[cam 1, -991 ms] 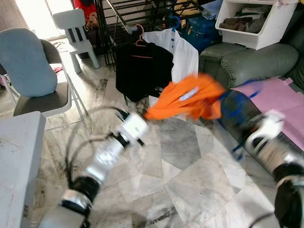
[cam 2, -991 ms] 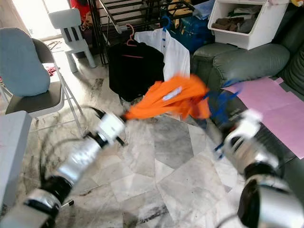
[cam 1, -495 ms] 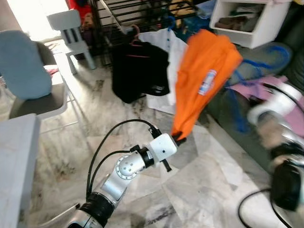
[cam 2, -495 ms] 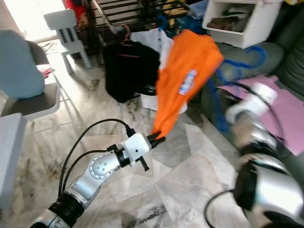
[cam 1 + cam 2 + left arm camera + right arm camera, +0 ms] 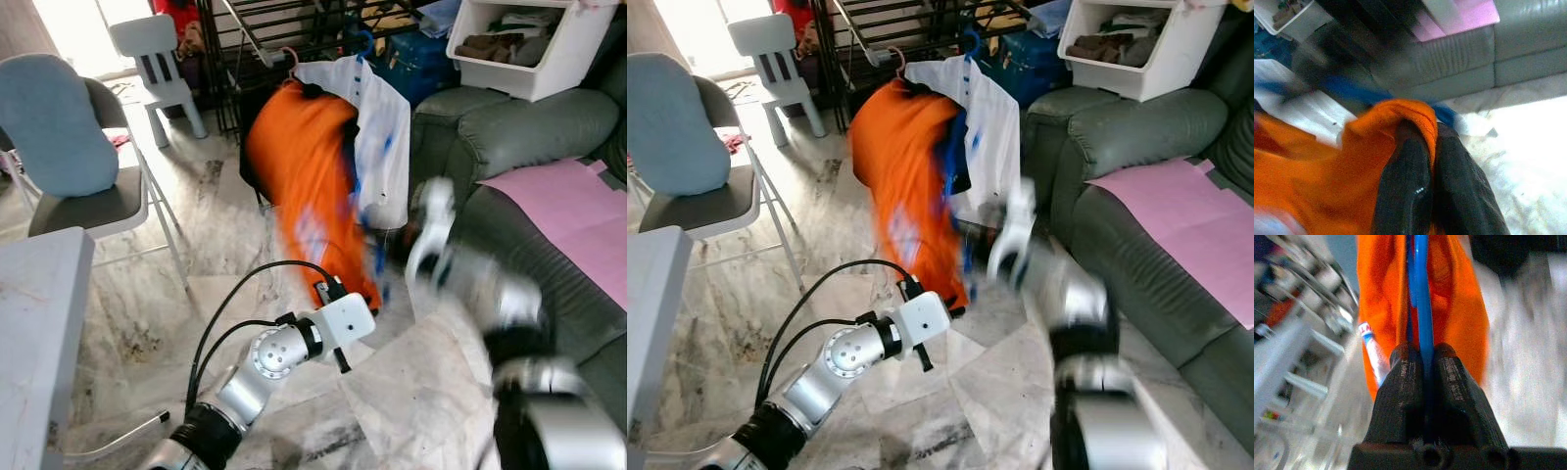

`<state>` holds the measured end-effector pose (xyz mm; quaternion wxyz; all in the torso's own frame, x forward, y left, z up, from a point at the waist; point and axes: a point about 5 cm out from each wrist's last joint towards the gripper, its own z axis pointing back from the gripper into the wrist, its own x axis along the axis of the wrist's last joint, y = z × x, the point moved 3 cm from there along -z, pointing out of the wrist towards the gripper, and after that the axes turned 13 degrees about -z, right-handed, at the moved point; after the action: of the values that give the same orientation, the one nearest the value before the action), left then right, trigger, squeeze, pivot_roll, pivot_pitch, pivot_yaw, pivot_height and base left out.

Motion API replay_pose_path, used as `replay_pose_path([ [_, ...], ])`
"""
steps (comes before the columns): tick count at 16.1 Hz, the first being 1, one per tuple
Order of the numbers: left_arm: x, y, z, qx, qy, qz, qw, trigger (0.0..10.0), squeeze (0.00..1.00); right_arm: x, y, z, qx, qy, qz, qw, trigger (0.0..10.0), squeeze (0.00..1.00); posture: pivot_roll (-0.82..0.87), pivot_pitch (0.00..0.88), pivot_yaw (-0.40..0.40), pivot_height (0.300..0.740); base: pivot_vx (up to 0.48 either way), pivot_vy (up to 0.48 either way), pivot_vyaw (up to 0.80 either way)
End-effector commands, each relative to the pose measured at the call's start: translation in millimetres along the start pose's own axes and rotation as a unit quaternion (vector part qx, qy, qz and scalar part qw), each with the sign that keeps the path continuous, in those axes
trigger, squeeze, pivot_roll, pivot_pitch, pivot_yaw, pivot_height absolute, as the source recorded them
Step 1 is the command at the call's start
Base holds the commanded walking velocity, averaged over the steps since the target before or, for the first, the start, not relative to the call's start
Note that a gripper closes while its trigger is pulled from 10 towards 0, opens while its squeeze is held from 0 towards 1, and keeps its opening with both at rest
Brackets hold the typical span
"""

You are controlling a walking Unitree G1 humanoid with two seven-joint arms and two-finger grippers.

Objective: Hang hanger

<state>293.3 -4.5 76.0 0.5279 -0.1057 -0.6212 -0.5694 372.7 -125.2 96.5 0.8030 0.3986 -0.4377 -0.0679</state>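
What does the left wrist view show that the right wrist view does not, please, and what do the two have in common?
Left wrist view: the left gripper with its fingers shut on a fold of the orange shirt, with the grey-green sofa and pink sheet behind.

Right wrist view: the right gripper with its fingers clamped on the blue hanger, which runs up against the shirt, whose label is visible.

Both: black fingers closed, and orange cloth close ahead.

Chair [image 5: 78,186] at left. Rack [image 5: 294,24] behind, shirt [image 5: 377,137] hanging on it. Sofa [image 5: 549,147] at right. Bin [image 5: 529,44] behind sofa. Garment [image 5: 309,176] left of shirt.
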Motion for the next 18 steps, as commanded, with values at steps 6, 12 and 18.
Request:
replay_pose_path([
  [6, 2.5, -10.2, -0.6, -0.052, 0.01, 0.066, 0.996, 10.0, 0.0, 62.2, -64.4, 47.1, -0.217, -0.147, -0.043, 0.964, 10.0, 0.0, -0.23, 0.0, 0.066, 0.74, 0.0, 0.0, 0.0],
  [12, 8.9, -4.5, -0.4, -0.044, 0.006, 0.059, 0.997, 10.0, 0.0, 63.8, -36.0, 28.2, -0.185, -0.148, 0.089, 0.967, 10.0, 0.0, -0.22, 0.0, 0.058, 0.74, 0.0, 0.0, 0.0],
  [18, 15.9, -0.8, -6.2, -0.037, -0.001, 0.043, 0.998, 10.0, 0.0, 14.4, -60.0, 28.1, -0.236, -0.049, 0.036, 0.97, 10.0, 0.0, -0.22, 0.0, 0.046, 0.74, 0.0, 0.0, 0.0],
])
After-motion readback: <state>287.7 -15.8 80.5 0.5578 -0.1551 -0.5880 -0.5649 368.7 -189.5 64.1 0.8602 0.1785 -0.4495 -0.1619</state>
